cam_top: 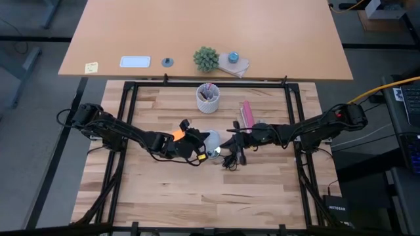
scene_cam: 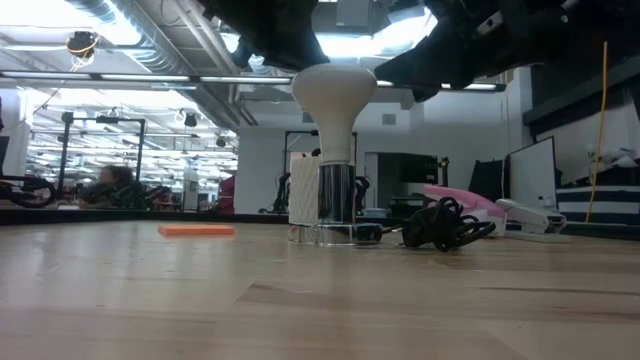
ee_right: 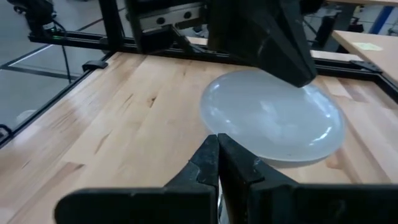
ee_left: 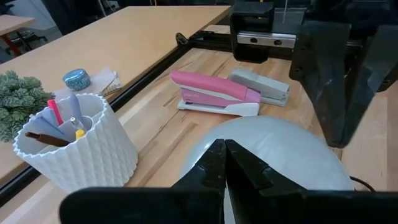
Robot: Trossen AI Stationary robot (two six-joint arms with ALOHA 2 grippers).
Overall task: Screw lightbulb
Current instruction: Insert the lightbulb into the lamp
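I'm hovering both hands, left hand and right hand, fingers pinched together, holding nothing | small white funnel-shaped lightbulb is standing upright in silvery fitting mid-table | risk: nudging it, cross-threading.

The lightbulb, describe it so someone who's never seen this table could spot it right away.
Look to the middle of the wooden table, between the two arms. The lightbulb stands upright there in a silvery fitting; unlike the ribbed white cup of pens behind it, it is smooth and funnel-shaped.
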